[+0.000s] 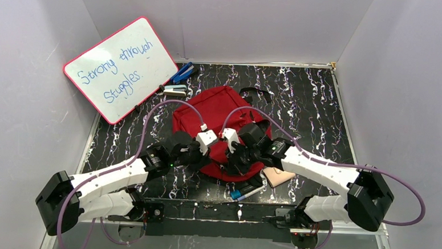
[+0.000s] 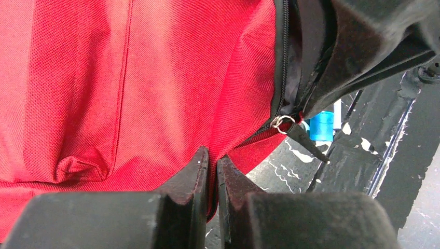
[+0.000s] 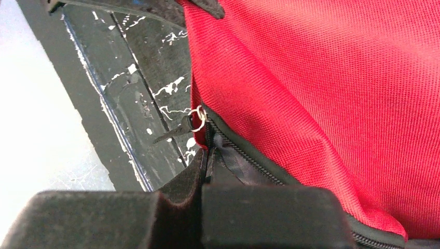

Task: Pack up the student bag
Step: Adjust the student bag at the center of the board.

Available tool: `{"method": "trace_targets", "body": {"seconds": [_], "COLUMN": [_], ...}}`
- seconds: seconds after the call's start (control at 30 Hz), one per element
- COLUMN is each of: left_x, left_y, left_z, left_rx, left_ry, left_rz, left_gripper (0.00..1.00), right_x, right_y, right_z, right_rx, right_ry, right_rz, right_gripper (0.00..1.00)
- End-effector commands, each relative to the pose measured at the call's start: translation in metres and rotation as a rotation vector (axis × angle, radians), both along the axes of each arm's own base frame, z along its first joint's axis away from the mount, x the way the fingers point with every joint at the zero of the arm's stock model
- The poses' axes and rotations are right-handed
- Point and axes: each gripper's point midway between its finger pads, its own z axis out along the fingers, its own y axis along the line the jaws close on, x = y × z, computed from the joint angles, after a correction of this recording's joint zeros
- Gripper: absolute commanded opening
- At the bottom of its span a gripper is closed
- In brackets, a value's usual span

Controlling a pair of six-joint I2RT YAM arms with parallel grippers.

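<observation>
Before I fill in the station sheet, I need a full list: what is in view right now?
student bag: 1, dark red with black zippers, table centre
whiteboard: 1, white with pink frame, leaning at far left
blue stapler: 1, blue, beside the whiteboard
pale stapler: 1, pale and black, just nearer than the blue one
wallet: 1, beige, at the bag's near right edge
blue-capped items: 2, blue and white, in front of the bag; too small to identify
table: 1, black with white veining
left arm: 1, white and black; jaws pinch red fabric
right arm: 1, white and black; jaws shut at the zipper edge
</observation>
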Motion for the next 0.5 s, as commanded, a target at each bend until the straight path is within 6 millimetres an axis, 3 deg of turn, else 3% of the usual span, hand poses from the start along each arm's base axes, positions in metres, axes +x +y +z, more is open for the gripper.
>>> {"method": "trace_targets", "body": {"seconds": [0.0,0.03,0.27,0.47], "left_x": [0.012,0.011,0.005,0.009], "left_y": [-0.009,-0.009,-0.004,-0.004], "left_z": [0.025,0.023,0.022,0.024], "left_rx": [-0.087,-0.086,-0.071,-0.069], "left_ry": [-0.042,-0.043,-0.085,-0.109], "left_rz": [0.028,0.022,-0.029,-0.025], "left_gripper": [0.00,0.00,0.00,0.00], "right_x": [0.001,0.007,0.042,0.040], "right_y": [-0.011,-0.012,-0.011,0.002], "right_z": [-0.013,-0.009,0.060,0.092], "right_rx": [-0.094,-0.095,0.055,0.095], "right_ry": [0.003,-0.021,-0.180,-0.026], "right_rz": [-0.082,-0.117,-0.337,-0.474], "right_gripper": [0.02,0.04,0.49,0.57]}}
